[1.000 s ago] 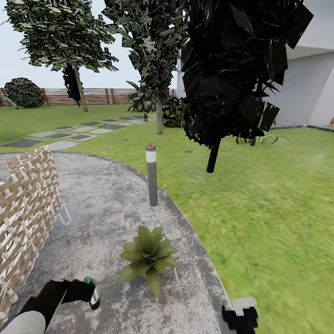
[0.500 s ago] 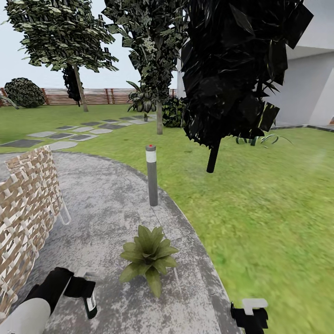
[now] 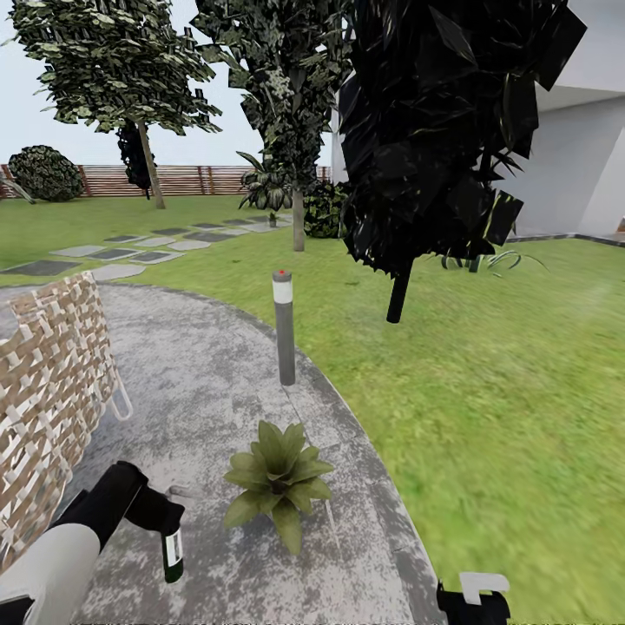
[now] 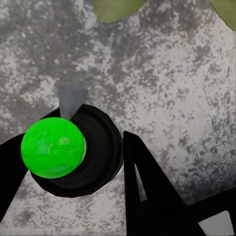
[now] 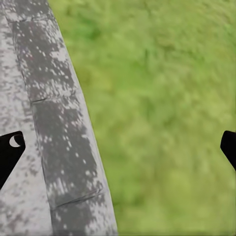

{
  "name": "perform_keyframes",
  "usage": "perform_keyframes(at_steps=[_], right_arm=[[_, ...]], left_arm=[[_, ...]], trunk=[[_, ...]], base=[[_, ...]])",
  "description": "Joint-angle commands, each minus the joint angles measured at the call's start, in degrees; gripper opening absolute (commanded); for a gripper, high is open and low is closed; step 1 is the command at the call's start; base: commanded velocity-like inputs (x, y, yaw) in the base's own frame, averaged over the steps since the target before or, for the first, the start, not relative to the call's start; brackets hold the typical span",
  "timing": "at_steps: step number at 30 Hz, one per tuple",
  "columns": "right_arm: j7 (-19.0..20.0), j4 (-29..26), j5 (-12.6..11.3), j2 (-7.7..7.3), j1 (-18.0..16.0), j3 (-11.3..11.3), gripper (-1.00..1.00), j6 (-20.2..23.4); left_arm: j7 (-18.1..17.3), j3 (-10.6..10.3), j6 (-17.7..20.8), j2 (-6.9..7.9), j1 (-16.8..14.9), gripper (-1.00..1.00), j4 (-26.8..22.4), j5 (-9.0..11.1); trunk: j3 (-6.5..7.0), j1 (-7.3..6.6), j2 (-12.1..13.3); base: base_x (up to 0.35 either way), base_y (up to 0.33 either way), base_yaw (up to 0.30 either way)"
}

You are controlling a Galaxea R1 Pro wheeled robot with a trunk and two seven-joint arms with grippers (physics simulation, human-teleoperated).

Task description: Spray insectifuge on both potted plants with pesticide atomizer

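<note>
On the grey patio (image 3: 208,365), left gripper (image 3: 161,516) grips the green-capped dark atomizer (image 3: 173,554).

The potted plant (image 3: 278,483) sits on the patio (image 3: 200,382) near its edge, the post (image 3: 284,327) behind it (lawn (image 3: 486,391) to the right).

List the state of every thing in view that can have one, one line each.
Atomizer: held in the left gripper, hanging upright above the patio, green cap on top.
Left gripper: shut on the atomizer.
Right gripper: open, holding nothing, over the patio edge and lawn.
Potted plant: standing on the patio, untouched, beside the atomizer.
Bollard light: upright at the patio edge.
Wicker chair: standing on the patio.
</note>
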Motion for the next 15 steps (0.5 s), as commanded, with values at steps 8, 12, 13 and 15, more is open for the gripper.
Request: perform_keyframes(at_steps=[8,12,13,15], right_arm=[[-0.12,0.02,0.54,0.04,-0.05,-0.48,1.00,-0.27],[-0.12,0.05,0.53,0.04,-0.05,-0.48,1.00,-0.26],[-0.12,0.03,0.53,0.04,-0.05,-0.51,1.00,-0.25],[-0.17,0.02,0.46,-0.01,-0.05,-0.58,1.00,-0.27]], left_arm=[[-0.61,0.26,0.41,0.22,-0.01,-1.00,-0.50,-2.46],[-0.67,0.27,0.42,0.07,-0.09,-1.00,-0.55,-4.14],[-0.68,0.28,0.42,-0.03,-0.09,-1.00,-0.55,-4.27],[-0.69,0.22,0.42,-0.30,-0.10,-1.00,-0.52,-4.43]], trunk=[[-1.84,1.75,-3.25],[-2.91,2.63,-4.85],[-3.18,2.85,-5.25],[-3.72,3.29,-6.05]], base=[[0.000,0.000,0.000],[0.000,0.000,0.000],[0.000,0.000,0.000],[0.000,0.000,0.000]])
